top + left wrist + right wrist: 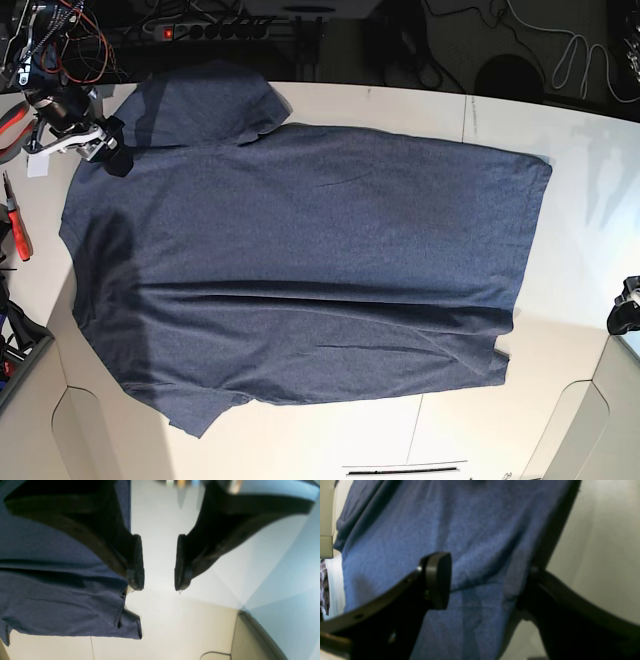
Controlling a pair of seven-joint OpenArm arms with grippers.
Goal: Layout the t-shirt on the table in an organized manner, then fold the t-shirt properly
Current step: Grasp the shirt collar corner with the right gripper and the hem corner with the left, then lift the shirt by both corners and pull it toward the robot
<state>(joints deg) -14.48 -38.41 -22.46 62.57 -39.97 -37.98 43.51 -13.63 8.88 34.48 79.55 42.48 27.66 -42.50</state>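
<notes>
T-shirt [300,270] lies spread on table [590,150], no lettering visible; both grippers open, empty.

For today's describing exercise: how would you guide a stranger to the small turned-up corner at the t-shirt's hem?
Start at the white table, mostly covered by one navy t-shirt. Follow the shirt to its straight hem on the base view's right, then down to the near corner. There a small flap curls up, the only lifted bit along that flat edge.

I see bare table [580,170] right of the t-shirt [300,260]; pliers [15,225] and cables [70,40] crowd the left edge.
</notes>
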